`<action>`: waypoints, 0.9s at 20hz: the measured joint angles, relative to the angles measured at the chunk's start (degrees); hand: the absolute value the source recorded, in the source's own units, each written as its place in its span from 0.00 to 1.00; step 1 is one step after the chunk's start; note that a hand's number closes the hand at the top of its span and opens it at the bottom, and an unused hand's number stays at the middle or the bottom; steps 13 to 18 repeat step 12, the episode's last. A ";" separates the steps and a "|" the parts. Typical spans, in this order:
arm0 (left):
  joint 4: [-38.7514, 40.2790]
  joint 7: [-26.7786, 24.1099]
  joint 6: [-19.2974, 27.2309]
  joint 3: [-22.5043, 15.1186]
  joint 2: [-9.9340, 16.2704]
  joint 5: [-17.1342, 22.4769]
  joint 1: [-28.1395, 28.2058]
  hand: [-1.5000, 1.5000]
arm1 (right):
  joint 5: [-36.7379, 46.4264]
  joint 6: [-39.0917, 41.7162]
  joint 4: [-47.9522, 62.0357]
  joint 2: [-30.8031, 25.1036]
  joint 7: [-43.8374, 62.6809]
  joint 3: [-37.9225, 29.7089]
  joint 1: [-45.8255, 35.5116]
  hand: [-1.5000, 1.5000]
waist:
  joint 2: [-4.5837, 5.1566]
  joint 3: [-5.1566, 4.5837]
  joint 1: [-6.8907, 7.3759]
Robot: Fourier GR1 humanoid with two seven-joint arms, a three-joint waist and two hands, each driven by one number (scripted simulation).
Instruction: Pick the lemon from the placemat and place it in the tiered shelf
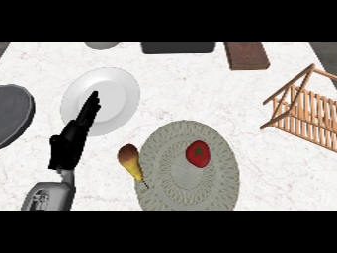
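Placemat: a round woven placemat (189, 168) is lying on the white marble bench (200, 89), just to the right of the left hand (72, 141) and nearer the lower edge.
On the placemat: a red, tomato-like fruit (198, 152) with a green stem is sitting in its upper middle; no yellow lemon is showing there.
Pear: a brown-yellow pear (131, 162) is lying at the placemat's left rim, just right of the hand.
Shelf: a wooden tiered shelf (310, 111) is standing well to the right of the hand, holding nothing.
White plate: a bare plate (116, 86) is sitting under the fingertips.
Grey plate: a dark plate (3, 116) is lying to the hand's left.
Left hand: fingers are stretching out straight together, pointing up over the white plate, holding nothing.
Right hand: not showing.
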 measured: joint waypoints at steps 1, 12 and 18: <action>-0.23 0.10 -0.06 0.23 0.13 0.18 0.01 0.50 | -1.24 1.87 0.33 -0.80 1.04 -1.88 1.36 0.00 | -0.01 0.01 -0.09; -0.95 0.82 0.67 1.08 0.45 0.05 0.64 0.50 | -20.52 27.50 5.62 -1.88 -4.05 -29.41 21.55 0.00 | -0.30 0.06 -1.80; -0.95 0.82 0.67 1.08 0.45 0.05 0.64 0.50 | -20.52 27.50 5.62 -1.88 -4.05 -29.41 21.55 0.00 | -0.30 0.06 -1.80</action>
